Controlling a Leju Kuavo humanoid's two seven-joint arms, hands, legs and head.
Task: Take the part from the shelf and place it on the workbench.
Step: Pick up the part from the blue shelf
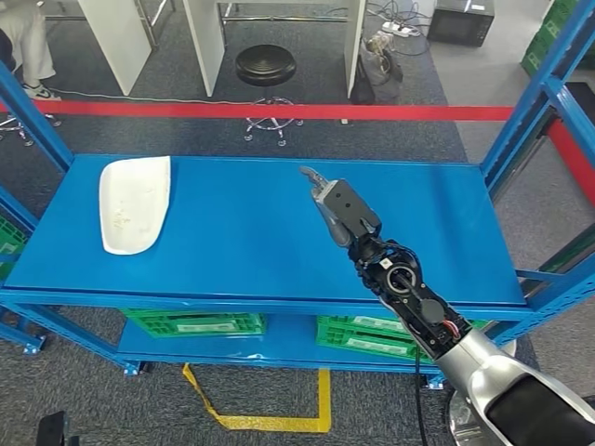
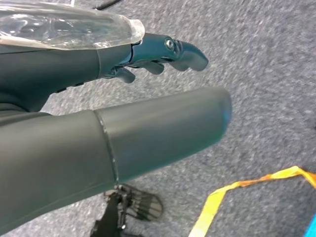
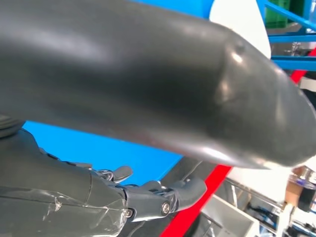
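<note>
Over the blue shelf (image 1: 267, 232), right hand (image 1: 337, 209) hovers open and empty, well apart from the white part (image 1: 135, 203) near its left edge.

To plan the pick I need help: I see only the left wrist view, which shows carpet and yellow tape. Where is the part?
Observer: The white part lies at the left end of the blue shelf, on its top level.
Operator: Is anything near it?
Observer: No. The right hand is over the shelf's middle, well to the right of the part.
Operator: Does it hold something?
Observer: Nothing; its fingers are stretched out.
</note>
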